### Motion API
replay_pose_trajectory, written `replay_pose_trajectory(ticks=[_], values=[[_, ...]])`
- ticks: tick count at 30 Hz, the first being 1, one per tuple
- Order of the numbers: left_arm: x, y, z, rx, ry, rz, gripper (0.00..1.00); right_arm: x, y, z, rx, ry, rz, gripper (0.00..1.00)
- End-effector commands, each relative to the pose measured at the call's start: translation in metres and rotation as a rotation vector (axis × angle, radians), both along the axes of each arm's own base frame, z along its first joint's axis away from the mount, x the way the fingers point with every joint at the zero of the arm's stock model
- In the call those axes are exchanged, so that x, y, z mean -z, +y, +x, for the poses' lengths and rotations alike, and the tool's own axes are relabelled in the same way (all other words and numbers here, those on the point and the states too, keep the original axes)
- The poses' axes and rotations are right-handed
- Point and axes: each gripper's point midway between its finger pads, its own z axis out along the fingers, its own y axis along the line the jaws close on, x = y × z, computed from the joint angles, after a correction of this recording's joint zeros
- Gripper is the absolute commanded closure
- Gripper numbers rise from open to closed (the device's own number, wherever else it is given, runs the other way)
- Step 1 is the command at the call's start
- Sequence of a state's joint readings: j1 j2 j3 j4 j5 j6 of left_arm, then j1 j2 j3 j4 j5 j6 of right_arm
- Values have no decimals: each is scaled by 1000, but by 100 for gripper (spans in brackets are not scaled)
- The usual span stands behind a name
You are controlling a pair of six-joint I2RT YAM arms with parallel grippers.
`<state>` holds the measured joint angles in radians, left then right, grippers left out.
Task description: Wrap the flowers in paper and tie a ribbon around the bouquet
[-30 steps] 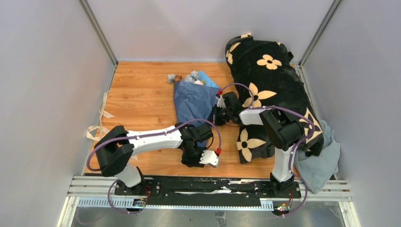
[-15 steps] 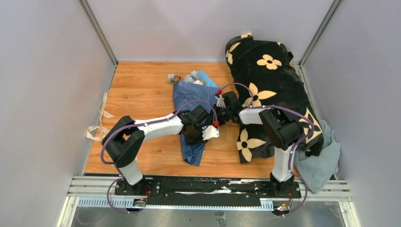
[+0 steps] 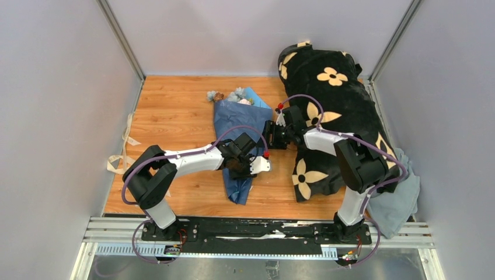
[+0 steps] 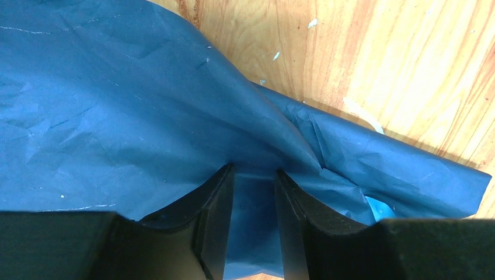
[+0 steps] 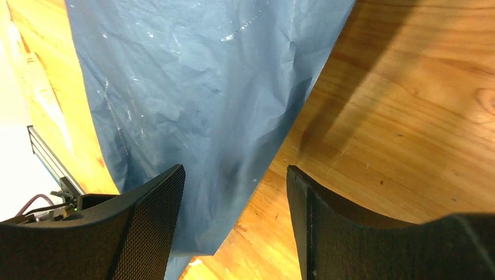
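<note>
Holds the left end effector part open over the thin end of the bouquet. Has the two fingers close together, with dark blue paper lying loose under and between them.

Holds nothing in the right end effector. Spread wide open, low over the right edge of the paper and the bare wood beside it.

Lies on the wooden counter, near the middle, with the wide end toward the far wall and the thin end toward the arms. Shows pale blue and pink-brown flowers poking out at the wide end.

Can see the cream ribbon at the left edge of the counter, well apart from the bouquet and not tied on.

Can see a black blanket with cream flower shapes on the right side, just beside the right arm.
</note>
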<state>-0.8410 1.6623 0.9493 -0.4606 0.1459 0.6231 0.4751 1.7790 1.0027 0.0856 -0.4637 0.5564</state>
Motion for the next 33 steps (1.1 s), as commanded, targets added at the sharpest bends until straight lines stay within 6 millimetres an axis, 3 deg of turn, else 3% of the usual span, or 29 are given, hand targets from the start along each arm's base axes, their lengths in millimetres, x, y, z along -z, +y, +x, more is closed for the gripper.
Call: replay_pose_trajectory(ticks=[1,4,7,12,15,18,21,24,27,29,31,33], values=[[23,20,-22,22,77,79,58,25,0,-3,-8,88,-31,31],[23,19,-22,26,83,78,58,41,-3,5,36,119,-56,30],[22,17,-24,36,94,69,58,52,8,7,13,145,-11,30],[23,16,-25,54,99,72,58,56,28,2,-36,167,134,32],[23,14,-24,59,103,73,58,52,34,0,-61,160,180,53],[15,11,-22,69,109,71,56,49,38,1,-74,156,218,97],[-11,7,-15,67,113,42,42,44,37,4,-66,148,248,100],[-63,11,7,-24,104,-46,25,42,32,6,-62,145,239,100],[-109,59,46,-272,49,-91,17,41,28,4,-80,137,213,100],[-130,113,66,-473,-33,-69,16,39,27,3,-90,136,202,100],[-133,172,72,-635,-91,-14,15,35,27,3,-107,132,198,100],[-121,229,58,-739,-87,56,15,33,29,3,-128,135,190,100]])
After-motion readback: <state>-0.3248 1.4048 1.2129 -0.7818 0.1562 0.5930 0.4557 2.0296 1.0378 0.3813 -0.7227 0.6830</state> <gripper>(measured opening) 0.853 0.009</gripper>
